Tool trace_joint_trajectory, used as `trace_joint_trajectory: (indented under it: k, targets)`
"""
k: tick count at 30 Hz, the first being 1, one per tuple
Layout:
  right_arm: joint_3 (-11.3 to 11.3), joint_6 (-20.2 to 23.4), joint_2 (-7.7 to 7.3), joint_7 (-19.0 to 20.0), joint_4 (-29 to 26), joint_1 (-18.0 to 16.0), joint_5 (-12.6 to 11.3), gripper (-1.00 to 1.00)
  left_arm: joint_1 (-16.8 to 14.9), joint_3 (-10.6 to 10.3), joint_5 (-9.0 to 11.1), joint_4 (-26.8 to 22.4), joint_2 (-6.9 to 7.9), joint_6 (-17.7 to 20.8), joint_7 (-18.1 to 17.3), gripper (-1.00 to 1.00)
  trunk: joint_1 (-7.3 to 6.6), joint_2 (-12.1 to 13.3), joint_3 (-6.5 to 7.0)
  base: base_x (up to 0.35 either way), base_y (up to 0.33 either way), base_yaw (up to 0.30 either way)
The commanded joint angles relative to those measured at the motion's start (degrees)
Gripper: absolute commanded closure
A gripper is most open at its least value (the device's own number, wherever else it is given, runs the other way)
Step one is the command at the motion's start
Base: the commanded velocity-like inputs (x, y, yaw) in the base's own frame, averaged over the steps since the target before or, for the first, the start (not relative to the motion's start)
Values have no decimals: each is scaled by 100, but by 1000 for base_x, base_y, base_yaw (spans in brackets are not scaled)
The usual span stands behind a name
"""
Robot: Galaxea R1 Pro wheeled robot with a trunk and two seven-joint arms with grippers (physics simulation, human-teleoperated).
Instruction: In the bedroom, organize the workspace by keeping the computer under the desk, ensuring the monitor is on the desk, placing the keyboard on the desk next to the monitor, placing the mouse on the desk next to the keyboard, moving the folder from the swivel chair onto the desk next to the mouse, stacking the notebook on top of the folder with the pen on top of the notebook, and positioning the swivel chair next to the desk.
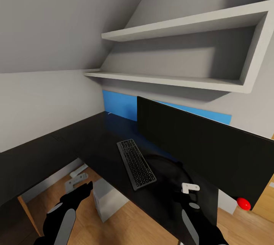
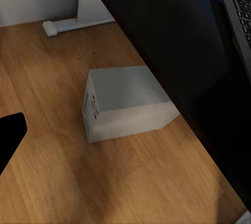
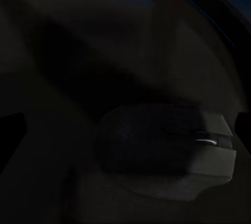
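One monitor (image 1: 205, 150), one keyboard (image 1: 136, 163) on desk (image 1: 45, 153); right gripper (image 3: 125, 125) spread around one mouse (image 3: 167, 151); left gripper's (image 1: 85, 188) state unclear.

No lettering is legible, not even on the keyboard (image 1: 136, 163).

My head view is evenly lit and soft, shelves (image 1: 182, 24) casting broad shadows on the wall (straight lines bend toward the edges). The right wrist view is nearly black, the mouse (image 3: 167, 153) barely distinguishable with one faint glint.
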Motion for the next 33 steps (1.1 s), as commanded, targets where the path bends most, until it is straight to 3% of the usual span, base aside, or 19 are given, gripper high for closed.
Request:
trace_joint_trajectory:
  k: [1, 9, 10, 11, 12, 15, 27, 33]
  targets:
    - [24, 27, -4, -44, -8, -2, -58, -100, -5, 4, 63, -7, -3, 16, 43, -100, 1, -5, -7, 11, 0, 0]
    - [18, 31, -10, -54, -1, -2, -58, -100, -5, 48, 65, -12, -3, 0, 49, -100, 1, -5, -7, 3, 0, 0]
    - [17, 31, -11, -55, 1, -2, -58, -100, -5, 132, 66, -14, -3, -6, 53, -100, 1, -5, -7, 0, 0, 0]
    - [16, 31, -13, -56, 3, -2, -58, -100, -5, 361, 71, -16, -10, -9, 55, -100, 1, -5, -7, 0, 0, 0]
    - [16, 31, -31, -59, 4, -8, -58, -100, -5, 734, 81, -18, -22, -11, 52, -100, 1, -5, -7, 0, 0, 0]
    - [16, 31, -42, -63, 5, -10, -58, -100, -5, 847, 84, -16, -41, -8, 52, -100, 1, -5, -7, 0, 0, 0]
    - [16, 31, -104, -65, 9, -11, -58, -100, -5, 878, 84, -11, -82, 3, 60, -100, 1, -5, -7, 0, 0, 0]
    - [16, 31, -109, -90, 13, -14, -58, -100, -5, 863, 84, -10, -82, 4, 60, -100, 133, -246, -115, 0, 0, 0]
